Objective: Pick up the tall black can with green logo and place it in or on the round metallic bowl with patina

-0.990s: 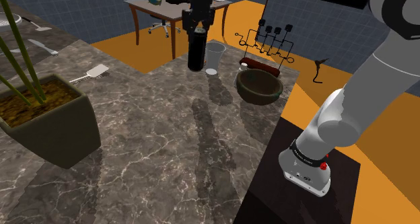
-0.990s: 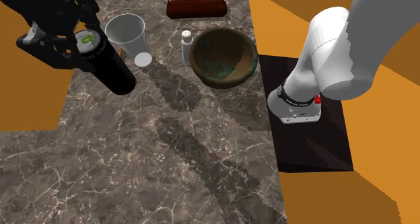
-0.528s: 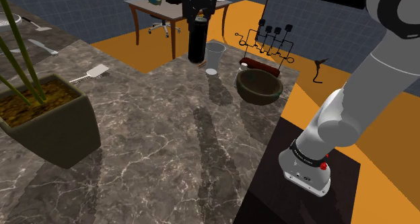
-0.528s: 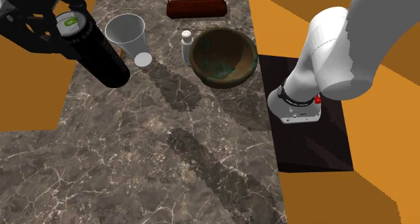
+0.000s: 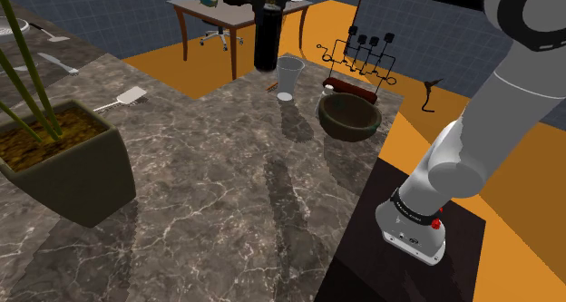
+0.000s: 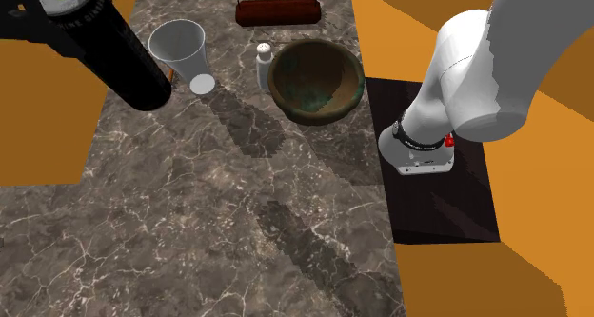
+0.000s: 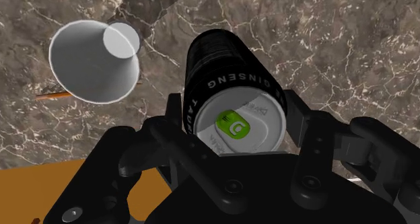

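While the gripper [image 7: 235, 125] clamps the tall black can [image 7: 225, 68] near its top, the can hangs in the air well apart from the bowl [image 6: 316, 82], beyond the white cup [image 6: 179, 47]. Rigid, smooth, probably slippery: a firm squeeze across its round wall suits it.

You have a white cup [image 5: 289, 76] standing on the dark marbled surface [image 5: 227, 182]. A thin orange stick [image 7: 48, 94] lies just beside the cup, and a small white shaker [image 6: 264, 63] stands near it. A wire rack on a dark red base [image 5: 358, 60] is also near the cup. A square planter [image 5: 63, 164] and a white spatula [image 5: 122, 99] sit well apart from it.
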